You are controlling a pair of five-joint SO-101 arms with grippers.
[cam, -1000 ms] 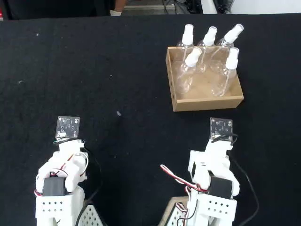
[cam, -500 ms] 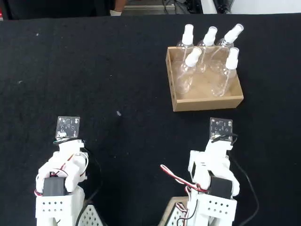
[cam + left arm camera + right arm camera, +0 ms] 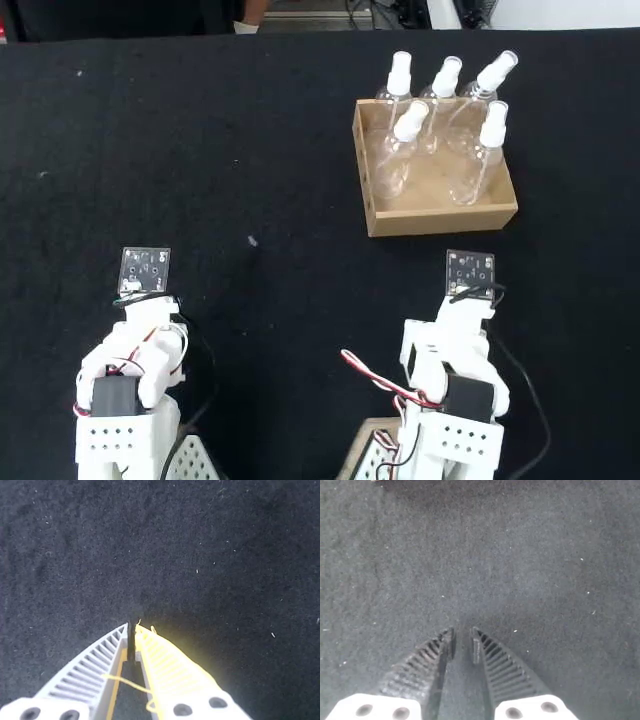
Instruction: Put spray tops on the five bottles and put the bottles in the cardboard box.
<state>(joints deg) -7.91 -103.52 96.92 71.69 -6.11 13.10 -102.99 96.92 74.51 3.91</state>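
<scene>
Pincers first: left gripper is closed tip to tip with nothing in it, just a loose yellow thread across the fingers. Right gripper is nearly closed, a thin slit between the tips, also empty. Both point down at bare black cloth.

Black-covered table takes up most of the scene. Two white arms sit folded at its near edge, one on the side away from the box, the other on the box's side. I can't match sides from the wrist views alone.

Cardboard box sits toward the far edge, well apart from both arms and ahead of the arm on its side. Five clear bottles stand upright inside it, two in front and three along the back wall, packed close together. Each one carries a white spray top. No loose tops or bottles lie on the cloth.

Step call: the task looks done, with all five capped and boxed and the arms in a parked pose. The next move calls for nothing more than holding that pose. If anything, check that the caps are seated, which can't be judged from here.

Tiny pale speck lies on the cloth between the arms and the box, not task related.
</scene>
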